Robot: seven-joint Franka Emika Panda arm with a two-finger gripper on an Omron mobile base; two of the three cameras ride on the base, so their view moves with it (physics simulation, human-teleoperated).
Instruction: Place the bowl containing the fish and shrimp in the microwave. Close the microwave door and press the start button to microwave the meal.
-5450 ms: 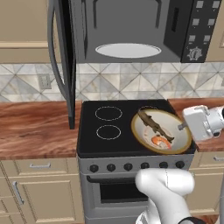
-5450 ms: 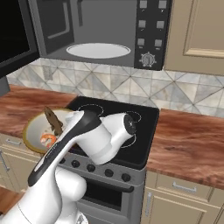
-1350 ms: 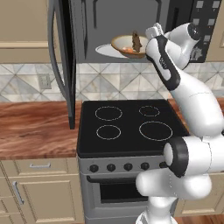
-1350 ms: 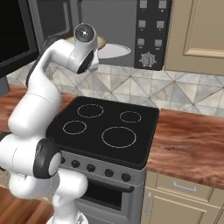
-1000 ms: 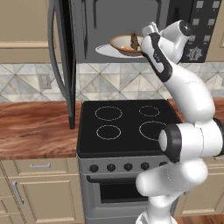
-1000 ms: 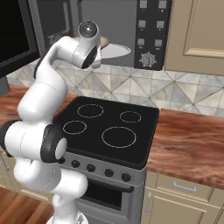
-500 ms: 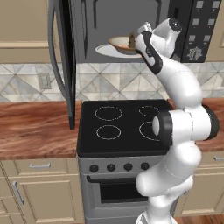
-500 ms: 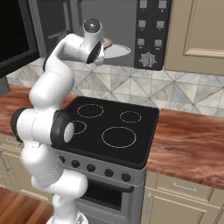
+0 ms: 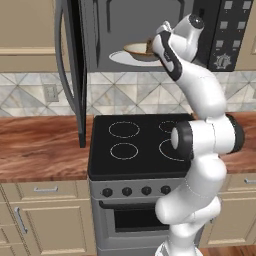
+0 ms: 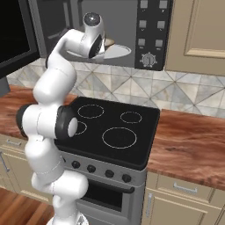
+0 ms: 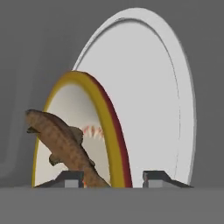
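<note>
We saw the bowl (image 9: 139, 48) inside the microwave (image 10: 127, 26), over its white round plate (image 11: 144, 96), with the fish (image 11: 61, 144) and the shrimp (image 11: 92, 131) in it. The gripper (image 11: 113, 178) had let go of the bowl's golden rim, its jaws open. The microwave door (image 9: 70, 65) stood open.

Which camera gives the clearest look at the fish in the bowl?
The hand view: the fish lies large and brown across the bowl, just above the claw tips. In the left base view only a dark sliver shows over the bowl's rim; in the right base view the arm covers it.
</note>
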